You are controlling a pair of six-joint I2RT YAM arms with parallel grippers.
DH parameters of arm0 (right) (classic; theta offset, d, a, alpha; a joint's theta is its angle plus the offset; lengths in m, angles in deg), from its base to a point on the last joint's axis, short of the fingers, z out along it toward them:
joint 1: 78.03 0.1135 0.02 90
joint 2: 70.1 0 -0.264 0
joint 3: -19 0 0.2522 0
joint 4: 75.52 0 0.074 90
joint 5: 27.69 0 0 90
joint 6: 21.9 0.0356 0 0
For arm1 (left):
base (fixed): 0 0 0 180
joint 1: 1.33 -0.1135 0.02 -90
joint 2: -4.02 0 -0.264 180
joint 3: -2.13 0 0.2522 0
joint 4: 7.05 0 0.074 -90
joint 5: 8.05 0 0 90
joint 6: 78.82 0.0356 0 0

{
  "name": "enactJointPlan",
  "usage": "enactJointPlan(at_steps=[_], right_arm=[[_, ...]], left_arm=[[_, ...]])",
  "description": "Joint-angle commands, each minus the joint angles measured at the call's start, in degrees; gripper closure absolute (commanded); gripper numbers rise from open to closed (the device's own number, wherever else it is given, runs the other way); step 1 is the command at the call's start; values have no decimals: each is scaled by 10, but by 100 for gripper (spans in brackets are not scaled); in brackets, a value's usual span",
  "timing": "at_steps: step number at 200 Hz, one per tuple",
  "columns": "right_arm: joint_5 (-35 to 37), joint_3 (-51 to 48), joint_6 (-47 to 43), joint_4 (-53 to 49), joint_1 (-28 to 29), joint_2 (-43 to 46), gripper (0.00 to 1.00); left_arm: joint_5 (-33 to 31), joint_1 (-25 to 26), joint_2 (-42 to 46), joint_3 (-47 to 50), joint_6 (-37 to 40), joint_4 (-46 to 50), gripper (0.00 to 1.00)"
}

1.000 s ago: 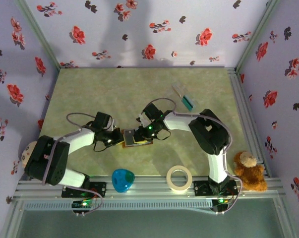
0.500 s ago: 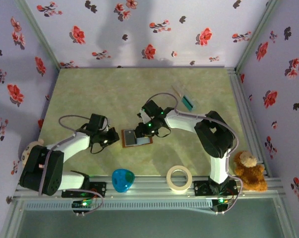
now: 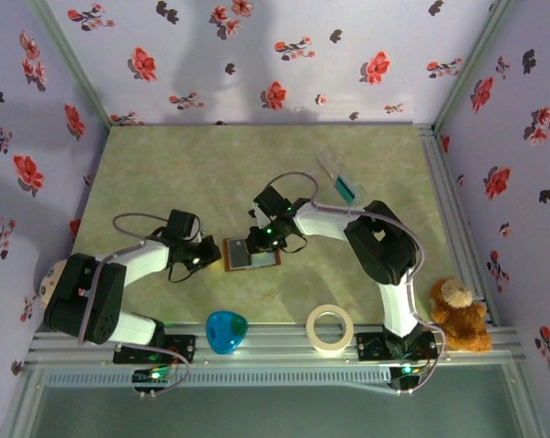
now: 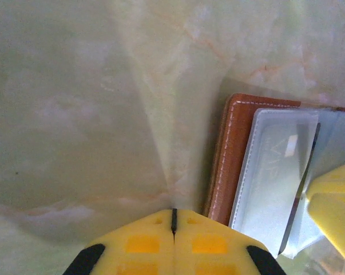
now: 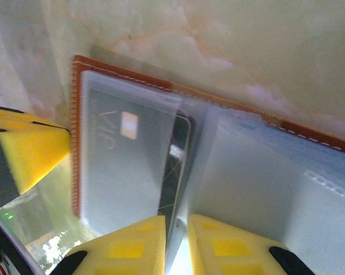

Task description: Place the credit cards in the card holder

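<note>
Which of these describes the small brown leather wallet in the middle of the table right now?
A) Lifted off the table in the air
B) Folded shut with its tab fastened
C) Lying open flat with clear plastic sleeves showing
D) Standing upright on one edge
C: the brown leather wallet lies spread open on the green table, and the right wrist view shows its clear plastic sleeves facing up.

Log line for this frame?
left claw: shut, empty, beside card holder | right claw: closing, still empty, over open holder
</note>
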Motion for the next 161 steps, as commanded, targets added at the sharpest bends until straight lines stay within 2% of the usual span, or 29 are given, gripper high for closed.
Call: enactJointPlan(at_steps=[1, 91, 161], right_arm=[[18, 10, 14, 2, 10, -21, 82], [9, 24, 23, 14, 36, -45, 84], [9, -7, 27, 38, 37, -28, 84]], left_arm=[[14, -1, -18, -5, 3, -9, 97], [54, 3, -22, -5, -11, -49, 98], [61, 15, 12, -18, -17, -29, 98]])
